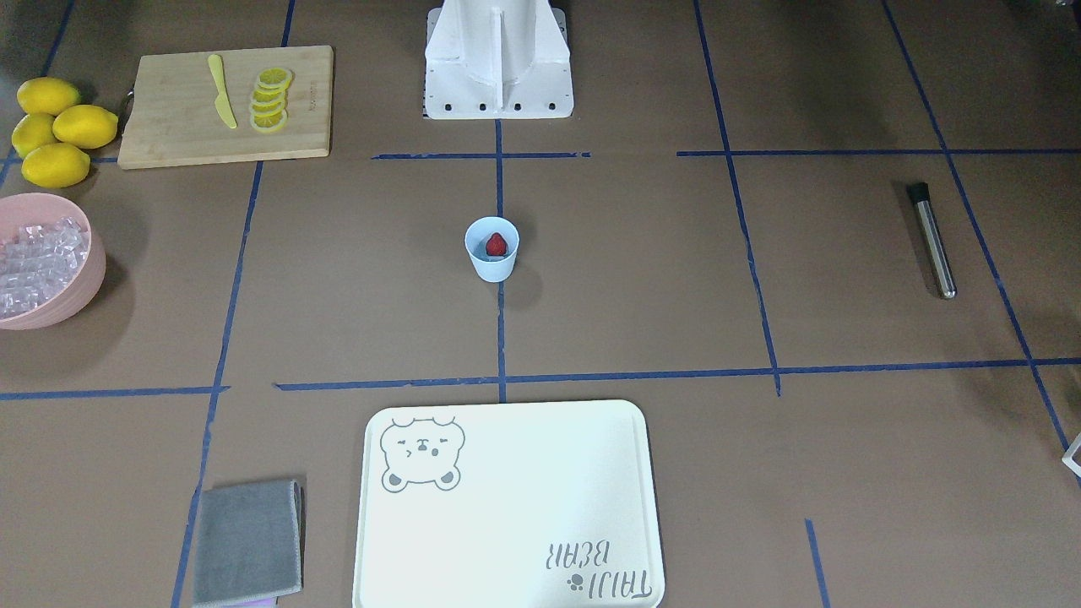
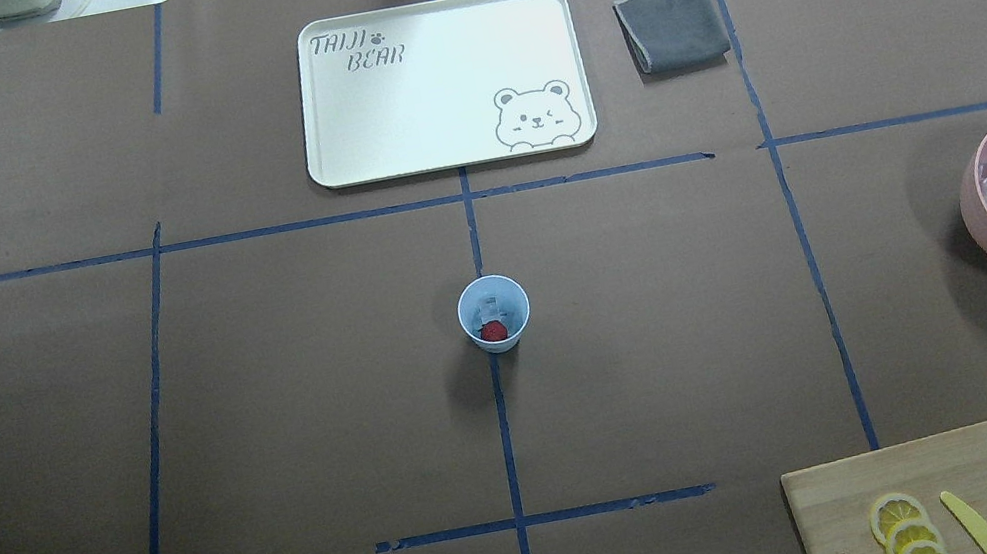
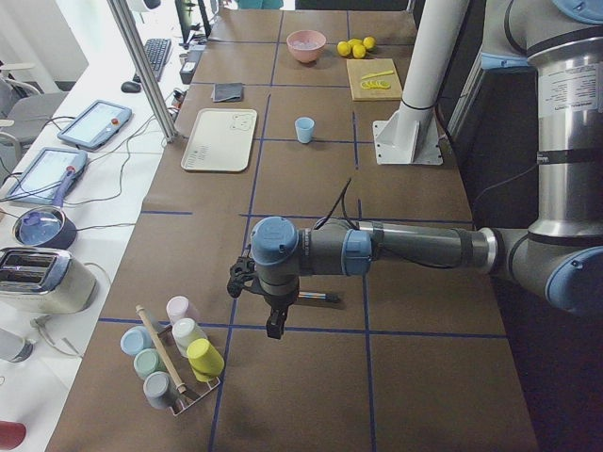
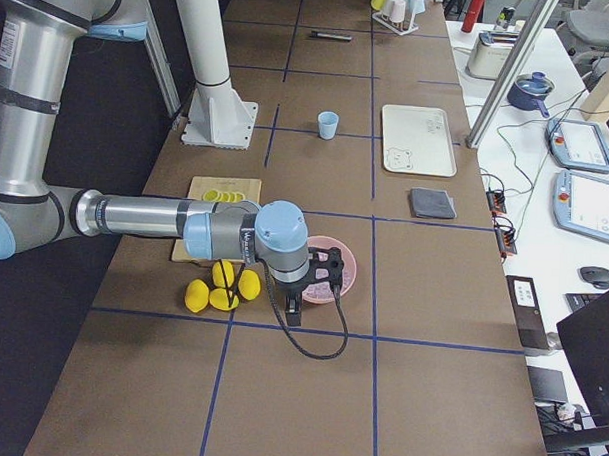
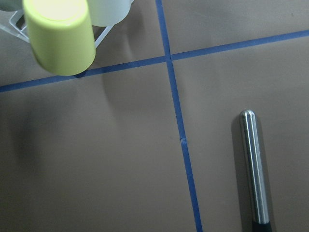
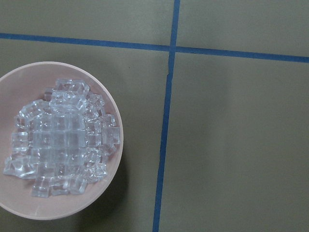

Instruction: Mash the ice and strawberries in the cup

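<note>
In the front view the cup [image 1: 491,253] stood upright at the middle of the bench [image 1: 633,321], with the berry [image 1: 497,244] inside it. A pink bowl [image 1: 89,283] full of ice [image 1: 38,257] was at 9 o'clock from the cup. A metal rod [image 1: 933,245] lay at 3 o'clock and a tray [image 1: 507,523] at 6 o'clock, all well apart from the cup.

From overhead, some ice [image 2: 488,303] was also in the cup, touching the berry at its 12 o'clock side.

In the left view the left tool [image 3: 273,320] hung high above the bench, beside the rod, with a rack [image 3: 174,363] at its 8 o'clock. Whether its jaws were apart, I cannot tell.

In the right view the right tool [image 4: 295,310] hung beside the bowl. Its jaws also I cannot tell.

The left wrist view showed the rod at 4 o'clock.

The right wrist view showed the bowl at 9 o'clock.
</note>
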Controlling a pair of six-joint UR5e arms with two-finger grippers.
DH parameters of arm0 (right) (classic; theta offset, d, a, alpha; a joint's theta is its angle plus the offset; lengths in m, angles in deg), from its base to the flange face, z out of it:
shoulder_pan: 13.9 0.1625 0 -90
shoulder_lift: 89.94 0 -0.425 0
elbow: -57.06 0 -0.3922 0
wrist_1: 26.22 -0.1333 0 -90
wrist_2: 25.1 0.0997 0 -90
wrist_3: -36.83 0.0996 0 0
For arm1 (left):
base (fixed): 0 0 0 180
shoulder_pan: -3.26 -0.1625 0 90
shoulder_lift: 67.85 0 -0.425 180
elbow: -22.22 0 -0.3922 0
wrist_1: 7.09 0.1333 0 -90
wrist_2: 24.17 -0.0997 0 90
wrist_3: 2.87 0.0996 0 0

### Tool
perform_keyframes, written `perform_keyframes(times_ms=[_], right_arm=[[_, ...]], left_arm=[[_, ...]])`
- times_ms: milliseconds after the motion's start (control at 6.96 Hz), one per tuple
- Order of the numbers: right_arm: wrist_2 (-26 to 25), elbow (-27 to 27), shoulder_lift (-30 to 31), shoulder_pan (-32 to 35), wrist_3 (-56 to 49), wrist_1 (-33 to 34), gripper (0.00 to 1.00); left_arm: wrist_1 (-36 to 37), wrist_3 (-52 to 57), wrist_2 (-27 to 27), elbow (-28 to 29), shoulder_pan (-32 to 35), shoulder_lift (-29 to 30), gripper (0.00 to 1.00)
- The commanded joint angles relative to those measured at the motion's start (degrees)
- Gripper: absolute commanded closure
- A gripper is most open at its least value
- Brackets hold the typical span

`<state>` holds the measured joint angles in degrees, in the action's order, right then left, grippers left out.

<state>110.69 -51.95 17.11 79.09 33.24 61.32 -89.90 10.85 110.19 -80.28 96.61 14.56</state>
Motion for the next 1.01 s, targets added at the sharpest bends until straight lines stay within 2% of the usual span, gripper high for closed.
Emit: perform_keyframes(times_ms=[0, 862], right_arm=[[0.0, -0.1, 0.0, 0.0, 0.0, 0.0, 0.0], [0.0, -0.1, 0.0, 0.0, 0.1, 0.0, 0.0]], left_arm=[[0.5, 0.1, 0.0, 0.1, 0.6, -0.8, 0.0], [-1.0, 0.7, 0.4, -0.8, 0.6, -0.8, 0.0]])
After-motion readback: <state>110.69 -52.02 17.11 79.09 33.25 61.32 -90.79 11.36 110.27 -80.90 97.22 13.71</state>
